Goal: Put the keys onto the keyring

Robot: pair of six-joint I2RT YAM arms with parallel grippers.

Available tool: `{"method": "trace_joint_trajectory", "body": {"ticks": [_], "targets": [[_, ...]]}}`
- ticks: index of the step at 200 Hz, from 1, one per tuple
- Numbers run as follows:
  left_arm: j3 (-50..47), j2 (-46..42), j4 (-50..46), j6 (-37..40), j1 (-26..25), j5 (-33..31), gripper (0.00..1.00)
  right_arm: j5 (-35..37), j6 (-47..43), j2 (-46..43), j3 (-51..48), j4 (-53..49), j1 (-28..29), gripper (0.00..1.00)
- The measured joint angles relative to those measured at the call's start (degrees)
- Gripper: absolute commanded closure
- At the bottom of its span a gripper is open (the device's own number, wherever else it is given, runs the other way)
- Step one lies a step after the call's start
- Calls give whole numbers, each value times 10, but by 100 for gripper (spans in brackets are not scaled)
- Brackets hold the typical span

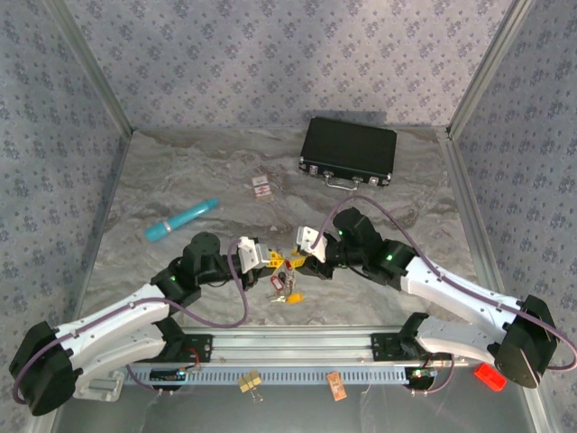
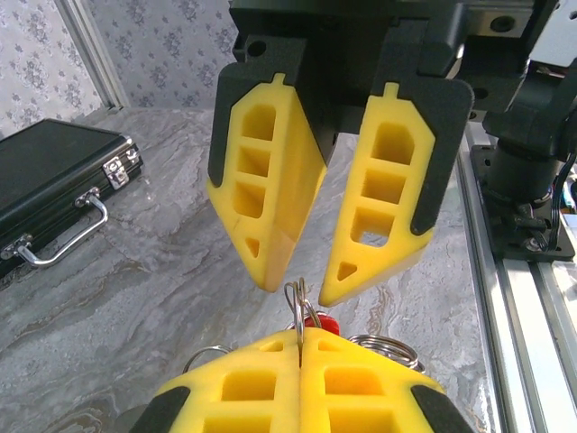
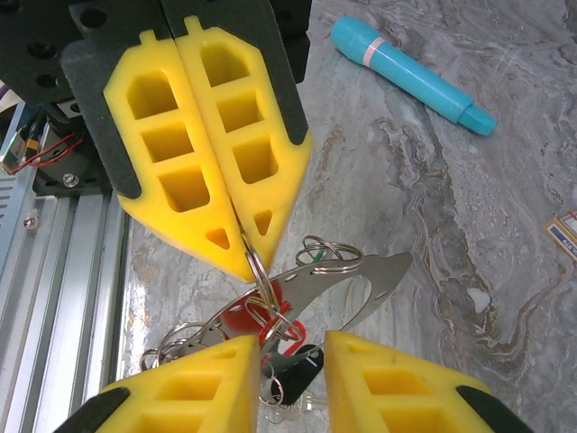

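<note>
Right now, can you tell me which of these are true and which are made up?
The left jaws are shut on a metal ring. True.
The black case is open. False: its lid is shut.
The turquoise cylinder lies inside the case. False: it lies on the table, left of the case.
The right jaws stand apart. True.
The keys lie between the two arms' tips. True.

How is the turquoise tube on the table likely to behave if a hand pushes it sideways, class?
The tube is round and lies on its side on the smooth table, so it would probably roll. One end narrows, so it may veer off line. It looks like smooth plastic, so it is perhaps light and slippery.
</note>
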Motion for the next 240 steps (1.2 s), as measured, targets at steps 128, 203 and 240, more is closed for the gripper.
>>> {"method": "trace_joint_trajectory", "body": {"ticks": [128, 203, 240], "targets": [[0, 0, -1, 0, 0, 27, 100, -41, -4, 35, 2, 3, 0, 100], [-5, 0, 15, 0, 0, 29, 100, -40, -5, -9, -7, 0, -9, 72], [-7, 4, 18, 0, 0, 29, 100, -51, -6, -31, -10, 5, -11, 71]]}}
